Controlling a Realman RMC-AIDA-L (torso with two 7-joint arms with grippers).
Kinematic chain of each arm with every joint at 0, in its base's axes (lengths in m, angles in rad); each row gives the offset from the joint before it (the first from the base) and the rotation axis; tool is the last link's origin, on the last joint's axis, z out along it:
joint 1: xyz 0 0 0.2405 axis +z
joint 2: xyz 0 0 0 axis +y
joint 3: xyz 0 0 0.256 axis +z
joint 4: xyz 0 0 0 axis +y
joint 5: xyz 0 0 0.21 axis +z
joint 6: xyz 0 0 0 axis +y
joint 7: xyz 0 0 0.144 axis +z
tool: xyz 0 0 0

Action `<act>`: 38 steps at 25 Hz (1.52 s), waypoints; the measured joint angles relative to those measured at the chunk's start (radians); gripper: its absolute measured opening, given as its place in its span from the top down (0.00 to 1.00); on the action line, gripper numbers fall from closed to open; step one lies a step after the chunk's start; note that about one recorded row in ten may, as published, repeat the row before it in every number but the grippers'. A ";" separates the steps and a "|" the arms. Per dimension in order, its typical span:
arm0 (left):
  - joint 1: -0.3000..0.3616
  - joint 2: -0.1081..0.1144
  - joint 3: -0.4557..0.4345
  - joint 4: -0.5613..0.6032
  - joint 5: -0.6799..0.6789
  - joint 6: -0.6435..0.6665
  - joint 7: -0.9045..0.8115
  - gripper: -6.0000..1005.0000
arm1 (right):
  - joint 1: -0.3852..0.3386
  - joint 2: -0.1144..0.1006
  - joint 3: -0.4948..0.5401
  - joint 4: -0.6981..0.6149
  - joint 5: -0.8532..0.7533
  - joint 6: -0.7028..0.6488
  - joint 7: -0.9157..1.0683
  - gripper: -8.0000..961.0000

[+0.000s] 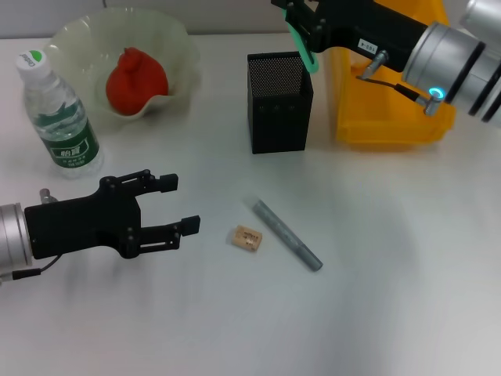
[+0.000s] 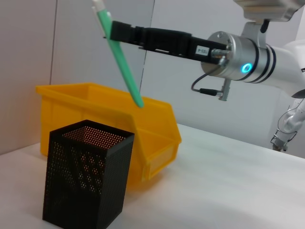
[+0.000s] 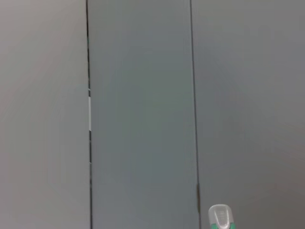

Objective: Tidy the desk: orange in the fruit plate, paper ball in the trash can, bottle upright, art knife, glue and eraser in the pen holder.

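Note:
My right gripper is shut on a green art knife and holds it tip down, tilted, just above the black mesh pen holder. The left wrist view shows the same: right gripper, knife, pen holder. The knife's pale end shows in the right wrist view. A tan eraser and a grey glue stick lie on the desk. My left gripper is open and empty, left of the eraser. The orange lies in the fruit plate. The bottle stands upright. No paper ball is in view.
A yellow bin stands right of the pen holder at the back; it also shows in the left wrist view. The bottle stands close behind my left arm. A grey wall is behind the desk.

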 joint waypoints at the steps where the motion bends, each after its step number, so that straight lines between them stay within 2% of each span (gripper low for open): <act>1: 0.001 -0.001 0.000 0.000 0.000 0.000 0.001 0.20 | 0.006 0.001 0.000 0.005 0.001 0.014 -0.007 0.81; 7: 0.005 -0.002 -0.001 -0.001 0.000 0.003 0.002 0.20 | 0.054 0.005 0.003 0.064 0.003 0.046 -0.111 0.81; 16: 0.005 -0.003 -0.001 -0.005 -0.001 -0.001 0.002 0.20 | 0.083 0.008 -0.011 0.113 0.003 0.048 -0.247 0.80; 38: 0.010 -0.005 -0.001 -0.002 -0.006 0.005 0.002 0.20 | 0.078 0.008 -0.050 0.120 0.001 0.041 -0.315 0.79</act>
